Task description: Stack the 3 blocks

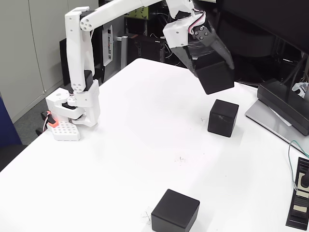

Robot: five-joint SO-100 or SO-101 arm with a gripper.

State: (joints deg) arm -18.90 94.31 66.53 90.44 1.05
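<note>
Leftmost, white arm base [75, 113] at the table [135, 145] edge, then a black cube [175, 211] near the front, gripper [212, 67] clamped on a tilted cube [214, 73] held aloft, third cube [223, 118] resting on the table just below it.

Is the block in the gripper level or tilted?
Tilted. The held block hangs clear of the table with its bottom edge slanting, clamped by the gripper.
</note>
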